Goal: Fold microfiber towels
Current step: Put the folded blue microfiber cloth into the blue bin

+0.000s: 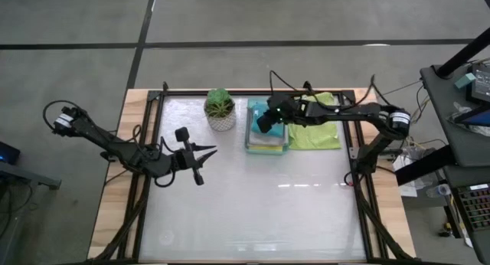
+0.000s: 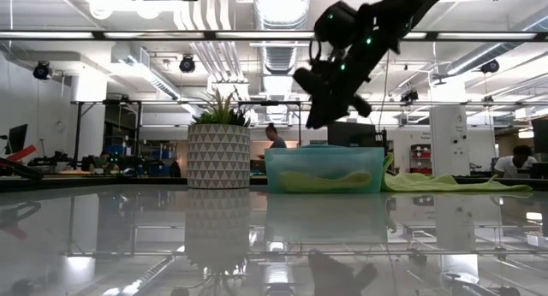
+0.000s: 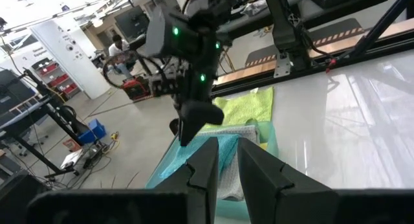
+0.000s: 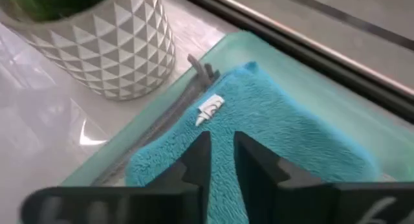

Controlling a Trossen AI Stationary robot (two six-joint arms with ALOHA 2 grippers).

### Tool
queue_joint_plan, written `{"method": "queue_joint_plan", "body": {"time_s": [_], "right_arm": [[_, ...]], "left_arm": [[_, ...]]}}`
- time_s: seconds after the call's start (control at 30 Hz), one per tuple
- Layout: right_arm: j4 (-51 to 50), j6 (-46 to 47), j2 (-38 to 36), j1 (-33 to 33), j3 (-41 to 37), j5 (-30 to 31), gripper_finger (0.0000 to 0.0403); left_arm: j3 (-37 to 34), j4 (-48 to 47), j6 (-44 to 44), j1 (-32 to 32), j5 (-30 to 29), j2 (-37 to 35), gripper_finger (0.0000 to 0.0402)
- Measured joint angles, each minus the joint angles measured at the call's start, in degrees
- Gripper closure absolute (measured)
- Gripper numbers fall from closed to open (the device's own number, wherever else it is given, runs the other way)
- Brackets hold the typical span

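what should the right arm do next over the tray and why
Probably lower the right gripper a little onto the teal towel and pinch an edge to lift it out. Its jaws stand nearly together above the cloth, holding nothing, and the towel lies on top of the stack in the mint tray. The left gripper waits over bare table.

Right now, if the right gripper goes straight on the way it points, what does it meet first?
Most likely the teal towel lying in the mint-green tray: the right gripper points down at it from just above, nothing between. The exact gap is hard to judge.
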Motion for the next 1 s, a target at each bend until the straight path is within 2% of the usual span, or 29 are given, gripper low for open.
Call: {"method": "queue_joint_plan", "body": {"time_s": [0.2,0.57,0.73,1.0], "right_arm": [[1.59,-1.08,6.42,0.93,0.32,-0.31,0.0390],[0.28,-1.64,10.87,2.17,0.15,-0.52,0.0394],[0.07,-2.16,10.30,2.36,0.13,-0.56,0.0394],[0.26,-3.26,4.61,3.87,0.22,0.00,0.0394]], "left_arm": [[0.00,0.00,0.13,0.00,0.02,0.00,0.0357],[-0.02,0.02,0.28,0.00,0.02,0.01,0.0357],[-0.02,0.03,0.28,0.00,0.02,0.01,0.0357],[-0.02,-0.07,0.32,0.00,0.10,0.02,0.0357]]}}
